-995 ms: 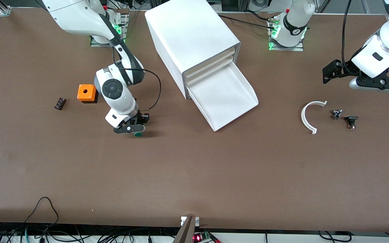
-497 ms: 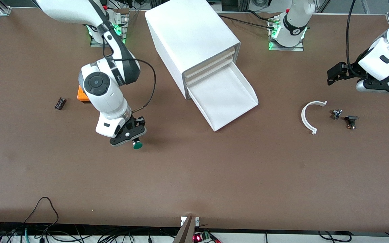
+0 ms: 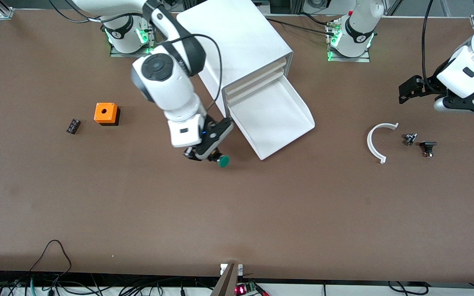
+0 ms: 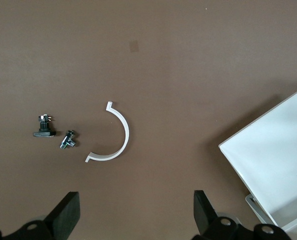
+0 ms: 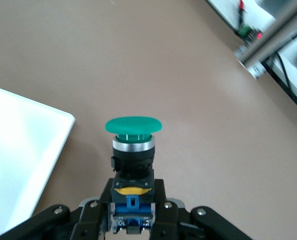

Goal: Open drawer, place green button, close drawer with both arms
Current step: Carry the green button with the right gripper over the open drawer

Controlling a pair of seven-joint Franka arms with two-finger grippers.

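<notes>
right gripper (image 3: pixel 211 155) is clamped on the button (image 3: pixel 221 160), up in the air over bare table just beside the open drawer's front corner. in the right wrist view its black fingers (image 5: pixel 161 212) press on the button's (image 5: pixel 133 150) lower body, and most of each finger runs off the edge of the picture. from the front, the white wrist covers much of the gripper, so only the green cap and a bit of dark body peek out.

the button has a round, smooth green cap, wide and slightly domed, over a shiny metal ring, then a black collar, then a yellow and blue block between the fingers. the cap points away from the wrist.

the drawer (image 3: pixel 274 119) is the lowest of the four in the white box cabinet (image 3: pixel 233 45), pulled far out: a wide, shallow, smooth white plastic tray, nothing visible inside it. one corner of it (image 5: pixel 23 160) shows in the right wrist view.

left gripper (image 3: pixel 410 89) hangs over the table toward the left arm's end, waiting, its fingers (image 4: pixel 66 215) spread wide with nothing between them; only their tips show in the left wrist view. below lie a thin white half-ring (image 3: pixel 377 142) and two small dark parts (image 3: pixel 420 142), too small to make out. toward the right arm's end sit an orange cube (image 3: pixel 105 113) with a hole on top and a small dark part (image 3: pixel 73 126). the table (image 3: pixel 237 213) is matte brown.
</notes>
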